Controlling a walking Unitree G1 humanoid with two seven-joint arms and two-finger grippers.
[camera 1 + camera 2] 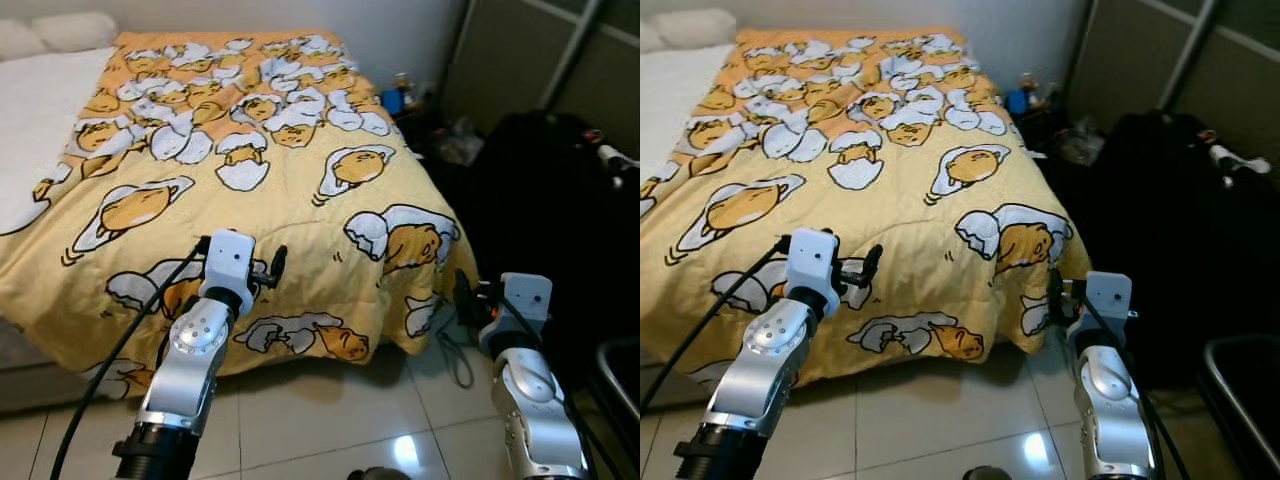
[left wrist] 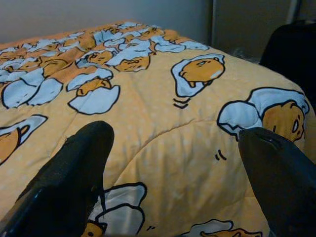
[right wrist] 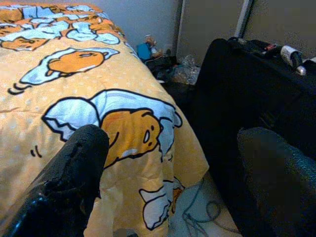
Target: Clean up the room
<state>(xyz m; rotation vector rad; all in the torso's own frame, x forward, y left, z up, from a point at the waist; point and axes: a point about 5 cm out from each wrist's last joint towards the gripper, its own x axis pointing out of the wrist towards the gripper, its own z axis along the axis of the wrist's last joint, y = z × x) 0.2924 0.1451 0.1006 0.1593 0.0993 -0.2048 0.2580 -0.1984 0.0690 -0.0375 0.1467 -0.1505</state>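
A yellow quilt (image 1: 290,190) printed with egg-yolk characters covers the bed and hangs over its front edge. The quilt lies askew, and white sheet (image 1: 30,110) shows at the left. My left gripper (image 1: 272,268) hovers open just over the quilt's front edge, and its black fingers (image 2: 79,168) hold nothing. My right gripper (image 1: 465,295) is open beside the quilt's hanging front right corner (image 3: 148,163), also with nothing in it.
A large black bag (image 1: 540,190) stands right of the bed with a white object (image 1: 615,158) on top. Small clutter, including a blue item (image 1: 392,100), sits in the far corner. A cable (image 1: 455,355) lies on the tiled floor. A dark bin (image 1: 620,370) is at the right edge.
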